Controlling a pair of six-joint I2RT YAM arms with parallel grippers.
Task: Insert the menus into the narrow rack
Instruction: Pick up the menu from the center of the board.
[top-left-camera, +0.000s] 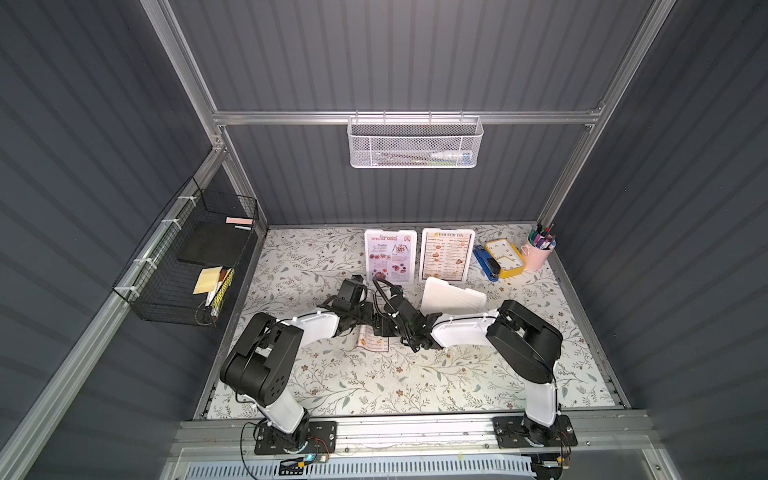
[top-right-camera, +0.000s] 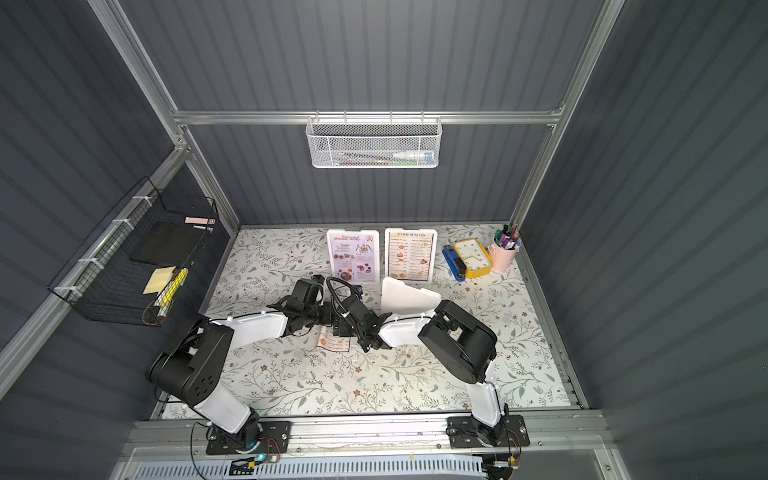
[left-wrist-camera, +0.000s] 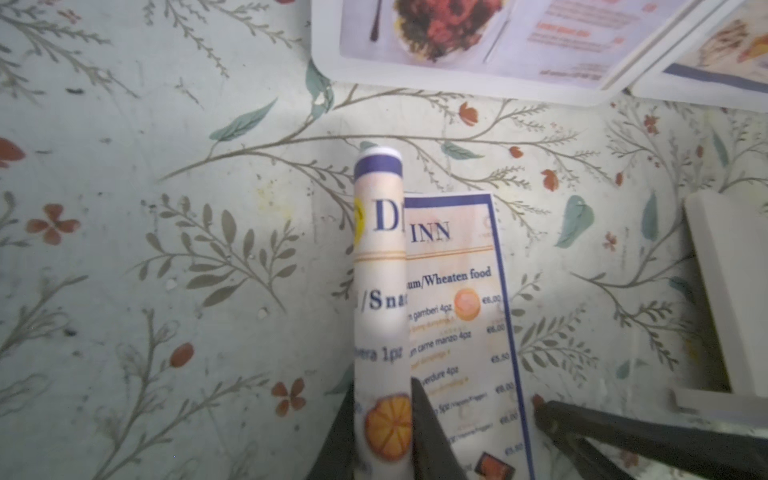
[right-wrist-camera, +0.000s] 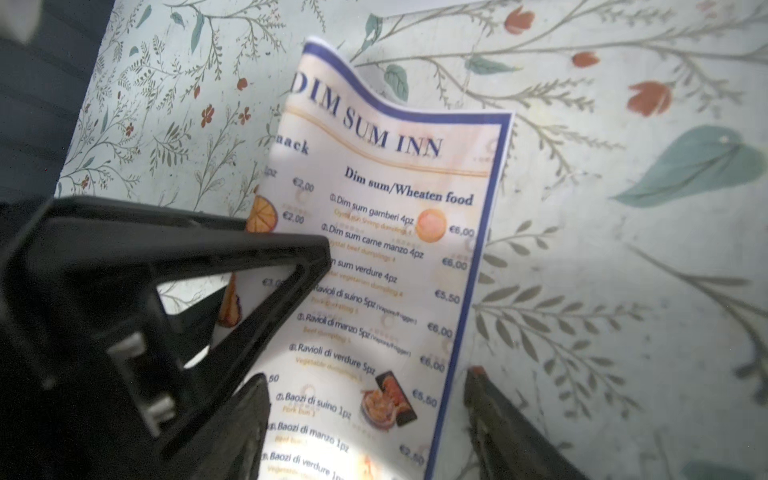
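Note:
A loose DIM SUM INN menu (top-left-camera: 372, 339) lies on the flowered table between my two arms. Its one long edge is curled up into a fold (left-wrist-camera: 380, 266), and my left gripper (left-wrist-camera: 384, 419) is shut on that fold. My right gripper (right-wrist-camera: 365, 399) is open and straddles the menu's other long edge (right-wrist-camera: 457, 324); one fingertip (right-wrist-camera: 478, 374) rests on the table just beside the paper. At the back, a lavender menu (top-left-camera: 390, 257) and a second DIM SUM INN menu (top-left-camera: 446, 254) sit in white holders. The narrow white mesh rack (top-left-camera: 415, 143) hangs on the back rail.
A blank white holder (top-left-camera: 455, 297) lies just behind the right arm. At the back right are a blue stapler (top-left-camera: 486, 262), a yellow clock (top-left-camera: 505, 257) and a pink pen cup (top-left-camera: 540, 249). A black wire basket (top-left-camera: 187, 257) hangs on the left wall.

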